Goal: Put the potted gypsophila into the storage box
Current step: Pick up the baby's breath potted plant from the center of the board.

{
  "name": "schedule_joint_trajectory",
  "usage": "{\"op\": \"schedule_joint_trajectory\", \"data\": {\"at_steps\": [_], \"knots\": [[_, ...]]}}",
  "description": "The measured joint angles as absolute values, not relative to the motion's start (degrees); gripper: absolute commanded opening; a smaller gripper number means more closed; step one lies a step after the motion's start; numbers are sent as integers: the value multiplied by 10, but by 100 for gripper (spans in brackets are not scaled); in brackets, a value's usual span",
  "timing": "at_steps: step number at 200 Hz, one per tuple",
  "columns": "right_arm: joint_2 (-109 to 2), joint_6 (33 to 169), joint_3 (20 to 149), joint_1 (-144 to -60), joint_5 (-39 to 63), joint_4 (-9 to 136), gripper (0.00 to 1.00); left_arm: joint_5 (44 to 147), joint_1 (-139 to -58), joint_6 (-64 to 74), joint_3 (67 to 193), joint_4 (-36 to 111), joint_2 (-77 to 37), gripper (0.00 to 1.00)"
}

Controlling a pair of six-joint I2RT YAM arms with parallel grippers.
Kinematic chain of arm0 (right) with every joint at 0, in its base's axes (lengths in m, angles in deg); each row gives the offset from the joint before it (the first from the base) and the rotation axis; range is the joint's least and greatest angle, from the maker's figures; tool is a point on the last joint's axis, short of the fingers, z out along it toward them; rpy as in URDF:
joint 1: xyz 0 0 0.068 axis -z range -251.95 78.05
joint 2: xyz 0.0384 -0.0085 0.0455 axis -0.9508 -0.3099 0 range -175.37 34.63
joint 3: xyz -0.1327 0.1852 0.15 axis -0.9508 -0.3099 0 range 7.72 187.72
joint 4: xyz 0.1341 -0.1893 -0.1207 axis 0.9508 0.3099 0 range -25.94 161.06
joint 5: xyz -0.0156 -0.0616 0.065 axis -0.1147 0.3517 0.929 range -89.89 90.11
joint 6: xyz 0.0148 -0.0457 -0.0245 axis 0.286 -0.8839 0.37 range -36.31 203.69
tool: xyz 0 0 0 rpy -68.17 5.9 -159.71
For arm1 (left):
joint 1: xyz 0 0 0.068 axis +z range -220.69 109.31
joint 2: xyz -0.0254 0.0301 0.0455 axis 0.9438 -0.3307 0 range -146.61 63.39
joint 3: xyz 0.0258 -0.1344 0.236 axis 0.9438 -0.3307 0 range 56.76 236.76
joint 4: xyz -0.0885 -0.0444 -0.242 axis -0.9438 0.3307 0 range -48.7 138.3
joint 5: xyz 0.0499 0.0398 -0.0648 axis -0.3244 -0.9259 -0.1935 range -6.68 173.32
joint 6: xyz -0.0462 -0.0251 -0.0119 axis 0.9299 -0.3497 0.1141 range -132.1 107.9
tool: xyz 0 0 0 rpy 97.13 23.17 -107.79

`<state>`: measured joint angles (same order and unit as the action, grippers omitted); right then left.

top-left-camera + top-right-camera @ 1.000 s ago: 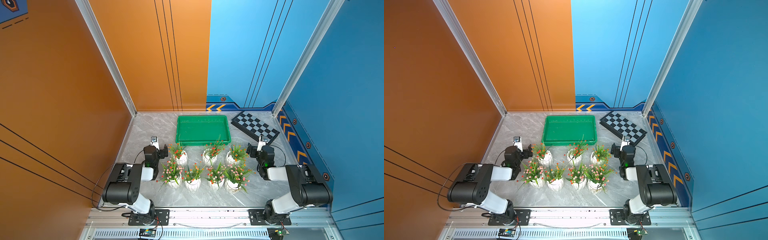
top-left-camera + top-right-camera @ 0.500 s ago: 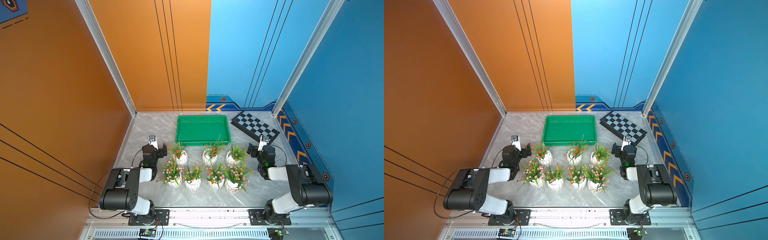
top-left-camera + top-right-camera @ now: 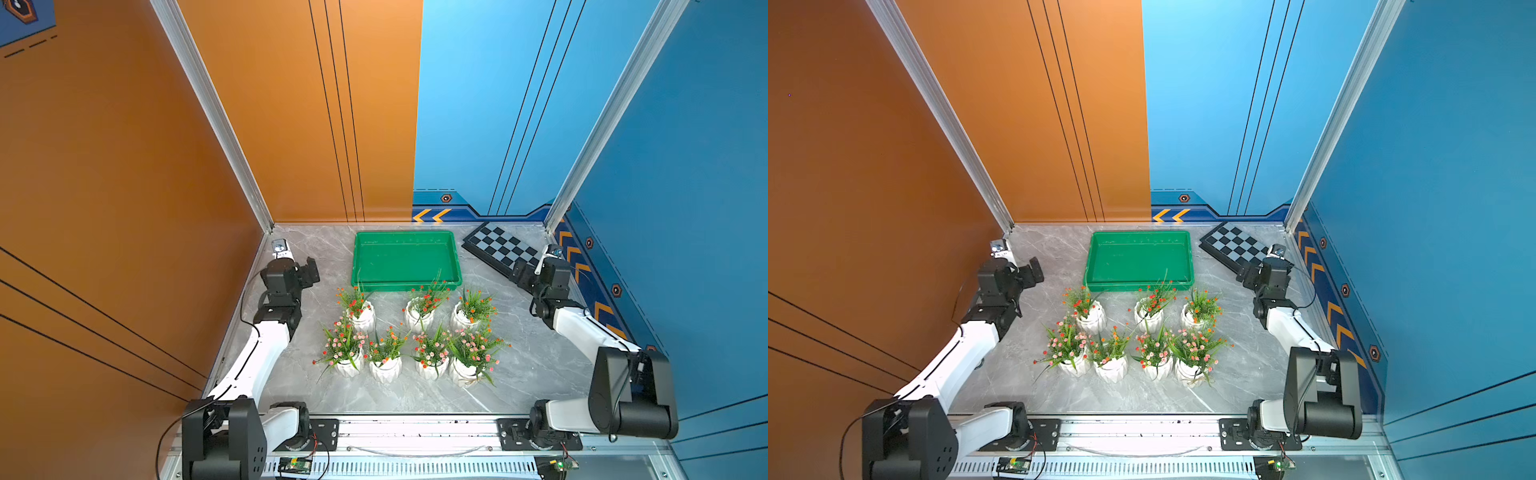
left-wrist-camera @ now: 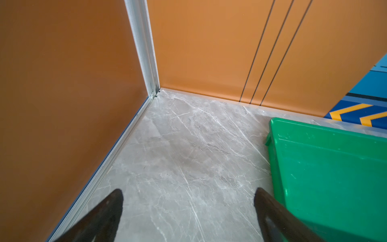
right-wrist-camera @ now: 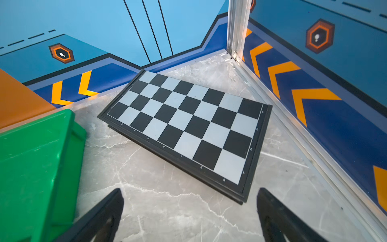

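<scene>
Several potted gypsophila stand in two rows on the grey marble table in both top views, a back row (image 3: 360, 319) (image 3: 1092, 320) and a front row (image 3: 385, 368) (image 3: 1112, 368). They are white ribbed pots with green sprigs and small pink, red or orange flowers. Just behind them lies the empty green storage box (image 3: 405, 259) (image 3: 1139, 261) (image 4: 330, 167) (image 5: 31, 167). My left gripper (image 3: 309, 270) (image 3: 1034, 272) (image 4: 188, 197) hangs open over bare table left of the box. Right of the box, my right gripper (image 3: 519, 272) (image 3: 1246, 276) (image 5: 189, 197) stands open and empty. No pot shows in either wrist view.
A black-and-grey chequered board (image 3: 500, 248) (image 3: 1235, 247) (image 5: 188, 125) lies at the back right, its near corner just ahead of my right gripper. Orange walls close the left and back left, blue walls the back right and right.
Both arms have risen higher above the table; the left gripper moved furthest, up beside the box's left wall. Both stayed open. The pots and box have not moved.
</scene>
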<state>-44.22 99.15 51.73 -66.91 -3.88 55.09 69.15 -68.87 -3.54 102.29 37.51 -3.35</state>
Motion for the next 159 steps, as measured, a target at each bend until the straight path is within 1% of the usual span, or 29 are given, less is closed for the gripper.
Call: {"op": "schedule_joint_trajectory", "data": {"at_steps": [36,55,92,126,159], "knots": [[-433,1021,606,-661,-17,746,100,701,-672,7,1101,541,-34,98],[-426,1033,632,-653,-9,830,99,716,-672,20,1108,592,-34,98],[-391,1051,642,-624,13,977,96,742,-672,34,1108,671,-23,98],[-389,1049,648,-624,21,1065,93,757,-672,34,1109,725,-18,98],[-403,1046,648,-677,22,1110,88,770,-672,35,1109,748,-18,98]]}}
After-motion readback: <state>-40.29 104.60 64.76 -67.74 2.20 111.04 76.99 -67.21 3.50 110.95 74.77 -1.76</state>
